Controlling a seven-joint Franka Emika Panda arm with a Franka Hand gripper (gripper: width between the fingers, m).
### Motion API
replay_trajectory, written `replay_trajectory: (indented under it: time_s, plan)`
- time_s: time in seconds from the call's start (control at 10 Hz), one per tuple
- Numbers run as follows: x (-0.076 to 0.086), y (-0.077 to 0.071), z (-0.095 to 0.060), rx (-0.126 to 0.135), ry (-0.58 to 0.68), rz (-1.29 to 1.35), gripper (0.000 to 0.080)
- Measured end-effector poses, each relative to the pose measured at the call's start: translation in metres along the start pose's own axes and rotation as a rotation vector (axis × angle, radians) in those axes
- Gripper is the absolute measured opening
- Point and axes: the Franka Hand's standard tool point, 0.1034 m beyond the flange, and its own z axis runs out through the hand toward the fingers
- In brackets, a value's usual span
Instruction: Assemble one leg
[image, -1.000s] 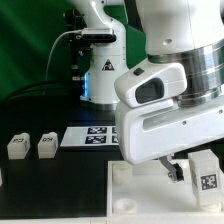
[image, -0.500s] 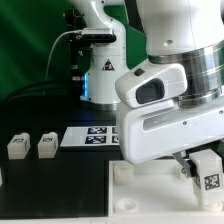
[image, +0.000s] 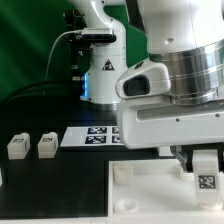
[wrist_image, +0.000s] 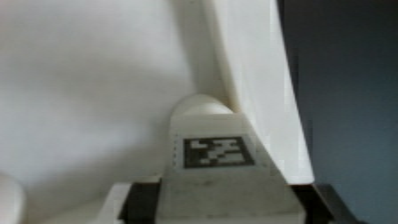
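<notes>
My gripper (image: 203, 160) is shut on a leg (image: 205, 178), a small white block with a black-and-white tag facing out. It holds the leg upright low at the exterior view's right, just over the large white tray-like piece (image: 140, 190). In the wrist view the leg (wrist_image: 217, 140) stands between my two dark fingers (wrist_image: 146, 203), with the tray's raised rim (wrist_image: 249, 70) running right beside it. Two more legs (image: 16, 146) (image: 46, 146) stand on the table at the exterior view's left.
The marker board (image: 95, 135) lies flat behind the tray-like piece. The arm's base (image: 100, 75) and cables stand at the back. A round corner socket (image: 122, 171) shows on the tray-like piece's near-left corner.
My gripper has closed on the leg. The two legs at the left have not moved.
</notes>
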Motion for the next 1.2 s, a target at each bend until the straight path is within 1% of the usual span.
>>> replay_trajectory:
  time_s: [0.1,0.2,0.3,0.7,0.8,0.9,1.0,1.1,1.2]
  plan:
    - [-0.0011,0.0009,0.0015,0.022,-0.017,0.208,0.0292]
    - [-0.0043,0.0002,0.004,0.052,-0.047,0.419,0.0292]
    - [-0.0051,-0.0006,0.0041,0.059,-0.056,0.501,0.0292]
    - [-0.0082,-0.0041,0.0057,0.049,-0.07,0.863,0.0292]
    - [-0.0081,-0.0042,0.0058,0.05,-0.072,0.924,0.0292]
    - [-0.0071,-0.0045,0.0063,0.061,-0.075,1.029,0.0292]
    - [-0.0079,-0.0051,0.0067,0.06,-0.076,1.027,0.0369]
    - [-0.0083,-0.0055,0.0069,0.061,-0.075,1.001,0.0508]
    - [-0.0083,-0.0055,0.0069,0.062,-0.073,0.947,0.0604]
